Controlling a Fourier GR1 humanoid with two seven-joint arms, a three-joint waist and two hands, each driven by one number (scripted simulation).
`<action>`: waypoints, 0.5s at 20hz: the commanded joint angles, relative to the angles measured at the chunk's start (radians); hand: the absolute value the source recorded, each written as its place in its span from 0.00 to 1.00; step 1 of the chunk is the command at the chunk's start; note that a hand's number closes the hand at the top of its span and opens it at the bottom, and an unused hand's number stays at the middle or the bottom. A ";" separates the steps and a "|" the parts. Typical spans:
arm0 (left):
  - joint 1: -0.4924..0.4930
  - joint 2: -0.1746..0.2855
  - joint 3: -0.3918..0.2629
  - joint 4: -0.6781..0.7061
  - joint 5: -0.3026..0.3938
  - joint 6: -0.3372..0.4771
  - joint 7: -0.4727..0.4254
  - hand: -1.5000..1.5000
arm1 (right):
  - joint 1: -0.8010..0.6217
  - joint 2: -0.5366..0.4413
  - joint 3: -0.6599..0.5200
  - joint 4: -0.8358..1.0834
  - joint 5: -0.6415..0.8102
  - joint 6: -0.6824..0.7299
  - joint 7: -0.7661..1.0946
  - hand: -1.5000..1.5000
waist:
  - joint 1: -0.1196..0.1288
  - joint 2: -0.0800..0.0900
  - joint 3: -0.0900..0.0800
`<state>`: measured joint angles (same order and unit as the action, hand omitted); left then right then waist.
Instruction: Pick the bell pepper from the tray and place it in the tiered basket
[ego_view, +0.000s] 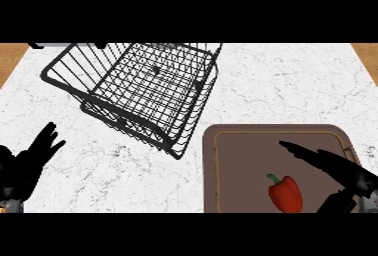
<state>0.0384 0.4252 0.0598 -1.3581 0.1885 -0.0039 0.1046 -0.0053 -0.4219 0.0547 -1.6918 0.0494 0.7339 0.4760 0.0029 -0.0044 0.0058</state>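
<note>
The black right hand (353, 179), fingers (310, 154) straight and apart, was held beside the red bell pepper (286, 194) on the brown rectangular tray (244, 135); the reach was judged unfinished, a move further left to the pepper being required next

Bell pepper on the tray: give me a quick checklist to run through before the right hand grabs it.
1. Bell pepper lying on the tray: ok.
2. Right hand open, just right of the pepper: ok.
3. Hand closed round the pepper: not ok, not yet.
4. Tiered basket free of anything over it: ok.
5. Left hand open, resting at the view's left edge: ok.
6. Right hand's height above the tray: cannot tell.
</note>
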 joint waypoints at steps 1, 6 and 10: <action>0.021 -0.058 -0.022 0.043 -0.068 0.022 -0.041 0.50 | 0.033 0.055 0.039 -0.036 0.051 -0.012 0.023 0.00 | -0.004 0.004 -0.006; 0.002 -0.015 0.042 -0.045 -0.020 -0.033 0.099 0.50 | 0.029 0.044 0.002 0.057 0.112 0.012 -0.084 0.00 | -0.001 0.004 -0.005; 0.033 -0.065 0.005 -0.034 -0.057 -0.021 0.054 0.50 | -0.062 0.136 0.054 0.158 0.158 -0.043 -0.064 0.00 | 0.007 0.005 -0.005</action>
<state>0.0361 0.3843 0.0846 -1.3712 0.1406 -0.0212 0.1241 -0.0015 -0.3401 0.0857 -1.6690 0.1714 0.7142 0.4489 -0.0030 -0.0148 -0.0069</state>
